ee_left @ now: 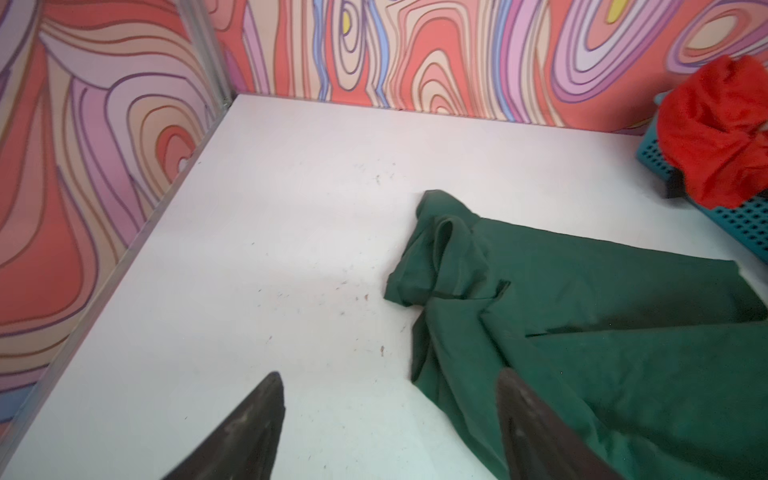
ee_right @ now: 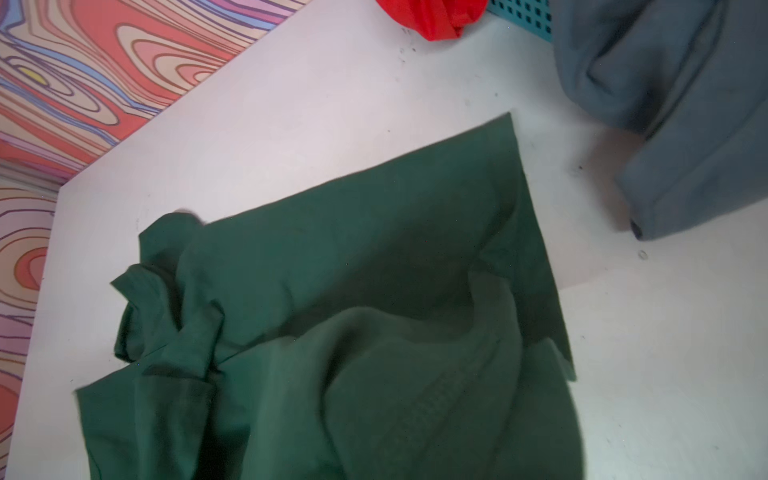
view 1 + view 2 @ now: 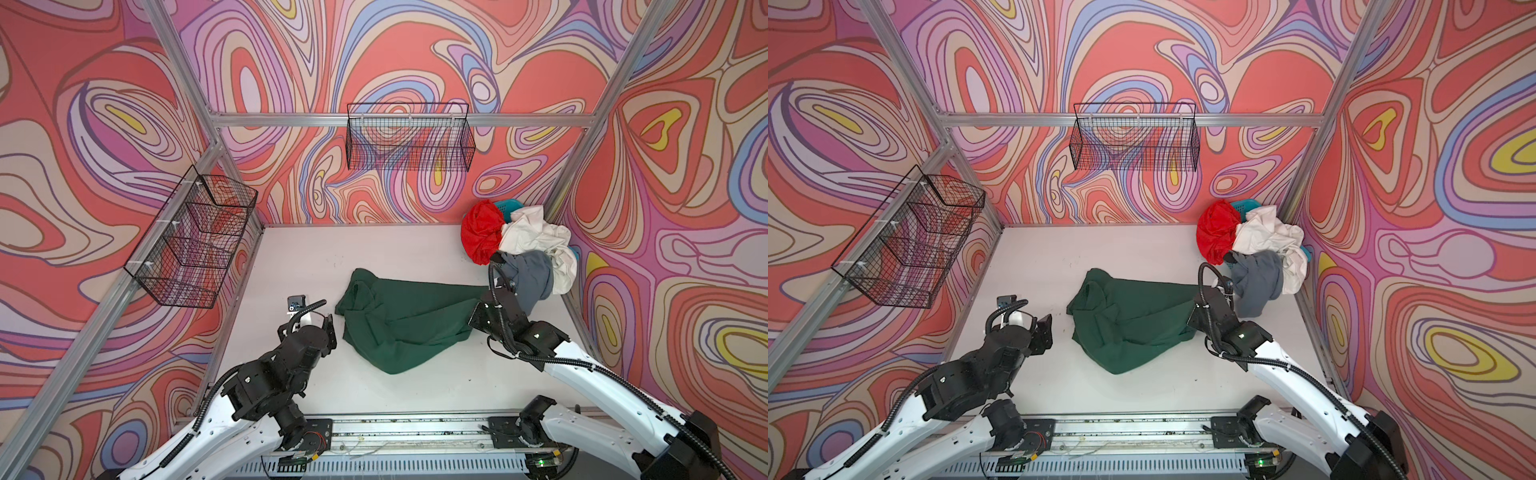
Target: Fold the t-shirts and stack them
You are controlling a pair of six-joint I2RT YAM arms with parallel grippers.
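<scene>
A dark green t-shirt lies rumpled and partly spread on the middle of the white table. My left gripper is open and empty just off the shirt's left edge, one fingertip above the cloth. My right gripper is shut on the green shirt's right edge; lifted cloth hides its jaws in the right wrist view. The red, off-white and grey-blue t-shirts are heaped at the back right corner.
The heap spills over a turquoise mesh basket. Black wire baskets hang on the back wall and the left wall. Patterned walls close in three sides. The arms' rail runs along the front edge.
</scene>
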